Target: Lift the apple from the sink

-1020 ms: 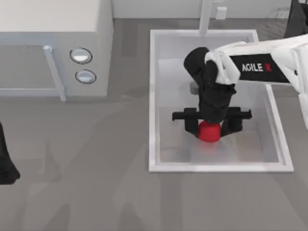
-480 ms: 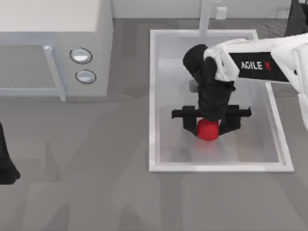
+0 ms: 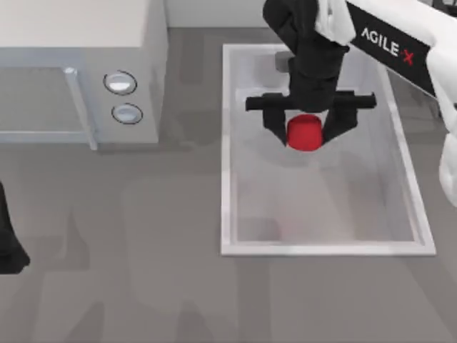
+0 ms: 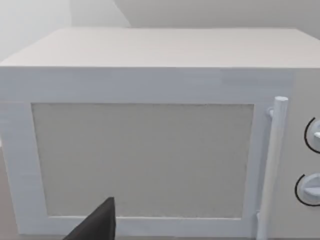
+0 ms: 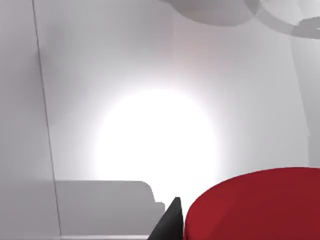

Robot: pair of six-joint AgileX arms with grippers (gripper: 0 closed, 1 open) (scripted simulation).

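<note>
Now right tool (image 3: 310, 128) is clamped on apple (image 3: 305, 133) above sink (image 3: 228, 143), w/ left tool (image 3: 8, 246) parked at table's left edge, grip unclear.

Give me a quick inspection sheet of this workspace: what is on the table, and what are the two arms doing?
Surface: grey table, bare in front.
Job's things: red apple held above the white sink, toward its faucet end.
Clutter: white microwave at the table's left, door closed, two round knobs.
Grippers: right gripper shut on the apple, over the sink; left arm parked at the table's left edge, facing the microwave.
Cables: nothing seen.
Surroundings: pale wall behind the table.
</note>
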